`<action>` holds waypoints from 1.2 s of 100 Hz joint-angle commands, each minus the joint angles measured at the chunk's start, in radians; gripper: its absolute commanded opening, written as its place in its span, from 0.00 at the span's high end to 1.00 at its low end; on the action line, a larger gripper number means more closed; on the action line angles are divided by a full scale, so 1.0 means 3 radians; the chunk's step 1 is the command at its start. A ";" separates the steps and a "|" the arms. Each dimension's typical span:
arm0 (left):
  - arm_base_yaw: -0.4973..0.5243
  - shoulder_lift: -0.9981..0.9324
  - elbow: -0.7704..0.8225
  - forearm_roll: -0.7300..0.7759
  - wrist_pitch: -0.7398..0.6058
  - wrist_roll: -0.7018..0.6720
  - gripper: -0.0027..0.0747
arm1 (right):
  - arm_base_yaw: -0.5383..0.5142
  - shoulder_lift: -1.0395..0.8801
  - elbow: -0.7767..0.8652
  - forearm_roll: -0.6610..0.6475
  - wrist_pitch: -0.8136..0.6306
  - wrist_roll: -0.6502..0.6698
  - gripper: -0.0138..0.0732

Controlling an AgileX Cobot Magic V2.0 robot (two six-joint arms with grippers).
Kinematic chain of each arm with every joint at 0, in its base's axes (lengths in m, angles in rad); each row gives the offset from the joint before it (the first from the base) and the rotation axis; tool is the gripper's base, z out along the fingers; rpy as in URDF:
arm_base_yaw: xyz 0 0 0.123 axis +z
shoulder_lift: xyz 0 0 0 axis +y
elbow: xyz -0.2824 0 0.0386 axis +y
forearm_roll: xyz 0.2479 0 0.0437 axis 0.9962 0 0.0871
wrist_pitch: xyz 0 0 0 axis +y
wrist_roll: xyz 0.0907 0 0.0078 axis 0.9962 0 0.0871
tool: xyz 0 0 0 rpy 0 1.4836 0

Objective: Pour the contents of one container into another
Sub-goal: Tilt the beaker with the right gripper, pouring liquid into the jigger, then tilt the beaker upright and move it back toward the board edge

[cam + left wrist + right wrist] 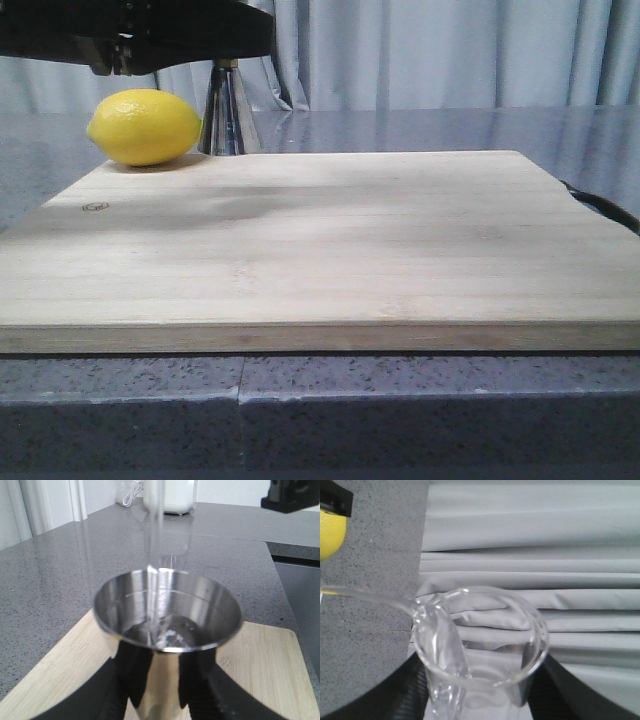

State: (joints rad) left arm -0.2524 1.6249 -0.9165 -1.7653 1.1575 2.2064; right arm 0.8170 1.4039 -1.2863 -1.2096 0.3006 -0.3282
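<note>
The steel jigger [200, 605] stands on the wooden board [265, 670], and my left gripper [165, 680] is shut on its narrow waist, a black finger on each side. A thin clear stream [154, 540] falls into its upper cup, where liquid pools. The clear glass beaker [445, 645] is tilted over, and my right gripper [480, 695] is shut on it. The stream [370, 596] leaves its lip. In the front view only the jigger's lower cone [228, 120] shows, under a dark arm [180, 30]. The beaker is out of that view.
A yellow lemon [145, 126] lies on the board's far left corner [320, 240], touching distance from the jigger. A black object [605, 210] pokes out at the board's right edge. A white appliance [170, 495] stands at the counter's back. Grey curtains hang behind.
</note>
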 commanded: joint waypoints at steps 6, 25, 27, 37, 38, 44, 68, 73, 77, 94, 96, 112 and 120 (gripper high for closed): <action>-0.0034 -0.0147 -0.0103 -0.0278 0.0331 -0.0020 0.67 | -0.0009 -0.0096 -0.0135 -0.0164 -0.0103 -0.0014 0.46; -0.0034 -0.0147 -0.0103 -0.0278 0.0331 -0.0020 0.67 | -0.0009 -0.0096 -0.0135 -0.0184 -0.0106 -0.0014 0.46; -0.0034 -0.0147 -0.0103 -0.0278 0.0331 -0.0020 0.67 | -0.0009 -0.0096 -0.0135 -0.0184 -0.0106 -0.0014 0.46; -0.0034 -0.0147 -0.0103 -0.0278 0.0331 -0.0020 0.67 | -0.0009 -0.0096 -0.0135 -0.0184 -0.0106 -0.0014 0.46; -0.0034 -0.0147 -0.0103 -0.0278 0.0331 -0.0020 0.67 | -0.0009 -0.0096 -0.0135 -0.0184 -0.0106 -0.0014 0.46; -0.0034 -0.0147 -0.0103 -0.0278 0.0331 -0.0020 0.67 | -0.0009 -0.0096 -0.0135 -0.0184 -0.0106 -0.0014 0.46; -0.0034 -0.0147 -0.0103 -0.0278 0.0331 -0.0020 0.67 | -0.0009 -0.0096 -0.0135 -0.0184 -0.0106 -0.0007 0.46; -0.0034 -0.0147 -0.0103 -0.0278 0.0331 -0.0020 0.67 | -0.0009 -0.0096 -0.0135 -0.0164 -0.0106 0.0008 0.46; -0.0034 -0.0147 -0.0103 -0.0278 0.0331 -0.0020 0.67 | -0.0009 -0.0096 -0.0135 -0.0134 -0.0106 0.0033 0.46; -0.0034 -0.0147 -0.0103 -0.0278 0.0331 -0.0020 0.67 | -0.0009 -0.0096 -0.0135 0.0195 -0.0106 0.0374 0.46; -0.0034 -0.0147 -0.0103 -0.0278 0.0331 -0.0020 0.67 | -0.0009 -0.0096 -0.0135 0.0248 -0.0106 0.0389 0.46; -0.0034 -0.0147 -0.0103 -0.0278 0.0331 -0.0020 0.67 | -0.0009 -0.0096 -0.0135 0.0709 -0.0098 0.0660 0.46; -0.0034 -0.0147 -0.0103 -0.0278 0.0331 -0.0020 0.67 | -0.0009 -0.0096 -0.0135 0.0859 -0.0090 0.0878 0.46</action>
State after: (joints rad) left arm -0.2524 1.6249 -0.9165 -1.7636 1.1575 2.2064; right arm 0.8170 1.4039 -1.2863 -0.9857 0.3007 -0.1312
